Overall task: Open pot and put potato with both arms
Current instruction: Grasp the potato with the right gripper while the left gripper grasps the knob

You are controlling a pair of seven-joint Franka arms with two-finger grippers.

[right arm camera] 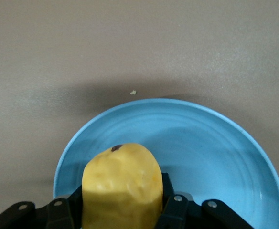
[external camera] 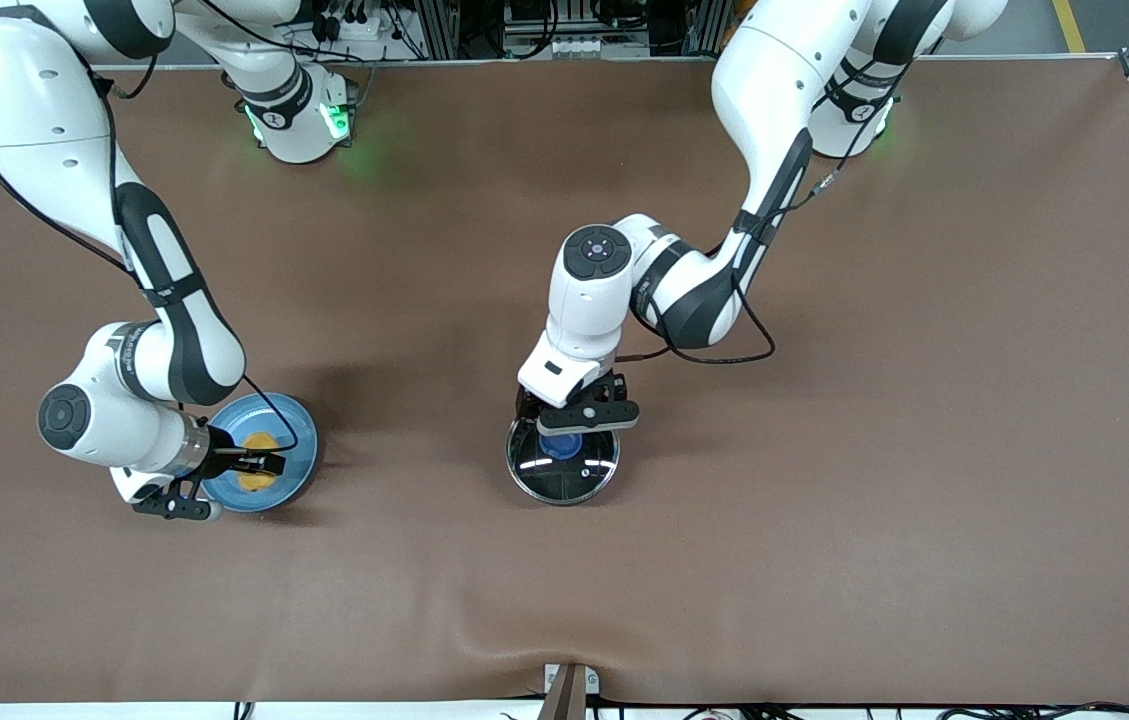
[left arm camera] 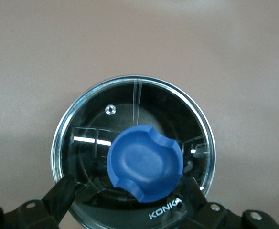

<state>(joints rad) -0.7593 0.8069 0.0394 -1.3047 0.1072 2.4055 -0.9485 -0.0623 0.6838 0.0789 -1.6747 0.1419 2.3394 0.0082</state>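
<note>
The black pot (external camera: 564,490) stands mid-table under its glass lid (left arm camera: 130,105) with the blue knob (left arm camera: 144,162); the long handle is hidden. My left gripper (external camera: 569,428) hangs right over the lid, open, with a finger (left arm camera: 58,195) on each side of the knob (external camera: 560,446) and not touching it. In the left wrist view this gripper (left arm camera: 129,188) straddles the knob. My right gripper (external camera: 259,464) is shut on the yellow potato (right arm camera: 123,176), its black fingers (right arm camera: 170,202) pressed to both sides. The potato (external camera: 262,441) is low over the light-blue plate (external camera: 299,430).
The light-blue plate (right arm camera: 216,152) lies toward the right arm's end of the table, level with the pot. Brown cloth (external camera: 824,450) covers the table. A small bracket (external camera: 569,685) sits at the table edge nearest the front camera.
</note>
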